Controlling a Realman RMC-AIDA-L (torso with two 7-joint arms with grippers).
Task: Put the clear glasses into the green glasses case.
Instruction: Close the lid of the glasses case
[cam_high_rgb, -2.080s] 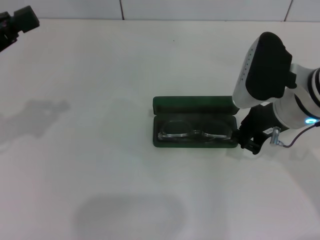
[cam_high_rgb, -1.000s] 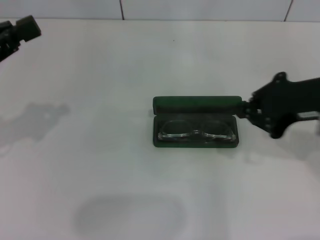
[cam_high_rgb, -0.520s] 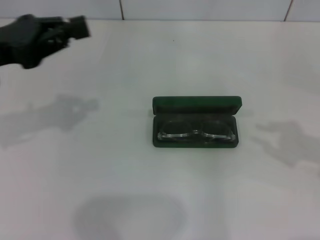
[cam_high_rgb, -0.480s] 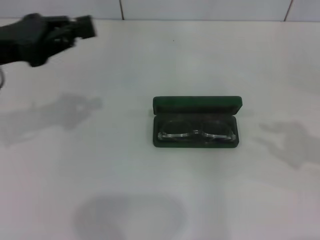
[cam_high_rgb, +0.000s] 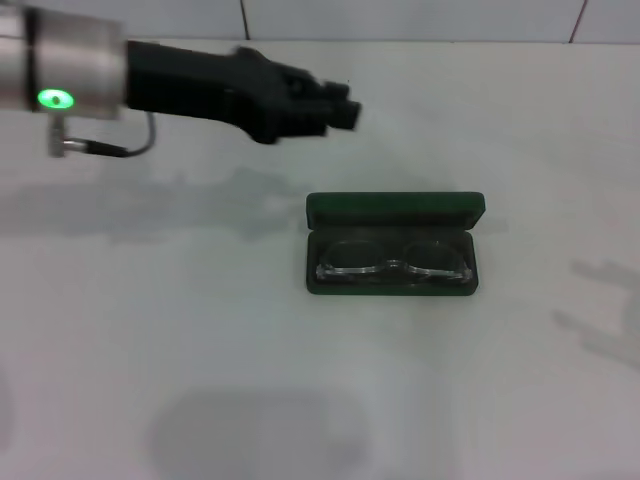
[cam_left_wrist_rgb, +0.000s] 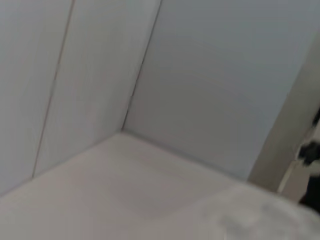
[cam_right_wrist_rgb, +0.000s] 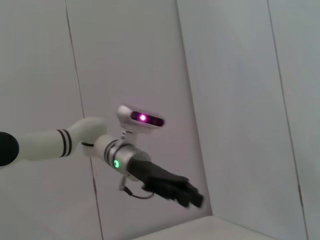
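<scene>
No text, label, brand or number can be read on anything here.

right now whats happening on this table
The clear glasses already lie inside the green glasses case, which sits open on the white table with its lid standing up at the back. Nothing is holding either one. The left gripper reaches in above the table, behind and to the left of the case, not touching it. The right gripper is out of the head view.
</scene>
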